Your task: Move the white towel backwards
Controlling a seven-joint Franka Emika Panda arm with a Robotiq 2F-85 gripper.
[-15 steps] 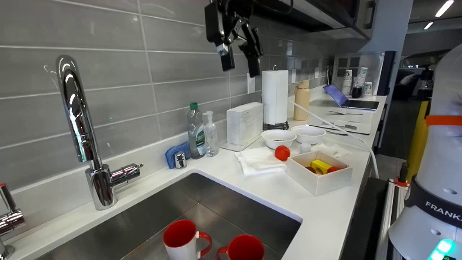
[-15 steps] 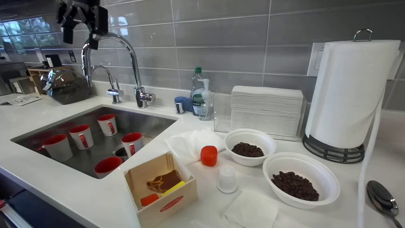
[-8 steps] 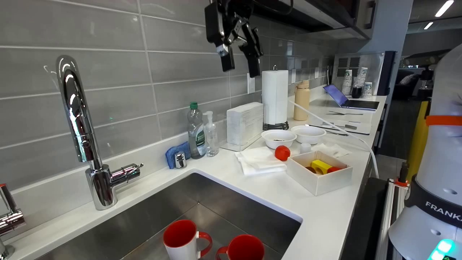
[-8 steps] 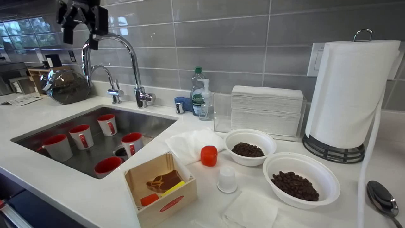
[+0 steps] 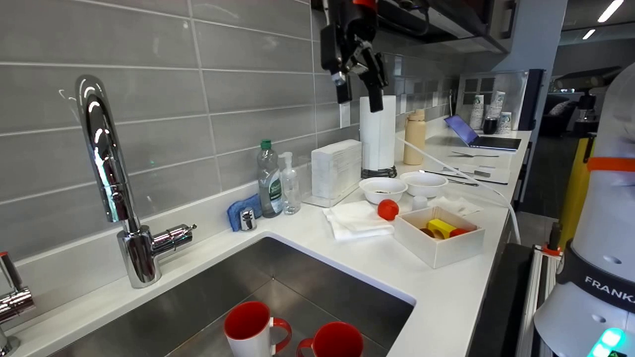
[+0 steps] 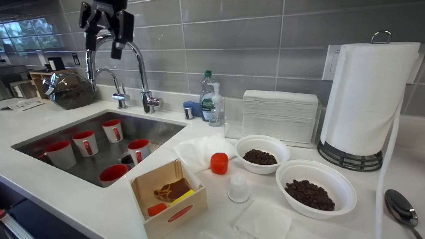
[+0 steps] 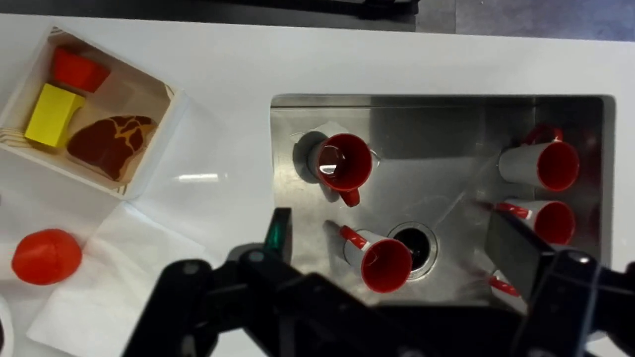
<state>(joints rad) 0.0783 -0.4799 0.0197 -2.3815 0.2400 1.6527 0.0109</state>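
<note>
Two white cloths lie on the counter, and I cannot tell which is the task's towel. A folded, rumpled white towel [image 5: 354, 220] lies beside the sink corner, partly behind a red toy piece [image 5: 388, 210]; it also shows in an exterior view [image 6: 199, 149] and at lower left in the wrist view [image 7: 114, 277]. A thinner white cloth [image 6: 264, 219] lies near the white bowls; it also shows in an exterior view [image 5: 455, 205]. My gripper [image 5: 361, 98] is open and empty, high above the counter; it also shows in an exterior view [image 6: 103, 49]. In the wrist view its fingers [image 7: 397, 243] are spread above the sink.
A wooden box [image 6: 196, 205] with toy food stands by the towel. White bowls [image 6: 260, 169], a small white cup [image 6: 238, 187], a napkin stack [image 6: 279, 116], bottles [image 6: 207, 96] and a paper roll [image 6: 368, 99] stand around. The sink [image 7: 436, 129] holds several mugs; a tall faucet [image 5: 101, 144] rises behind it.
My gripper stays still between the two earlier moments, then moves right and slightly down in both exterior views. It stays open. The cloths and other objects have not moved.
</note>
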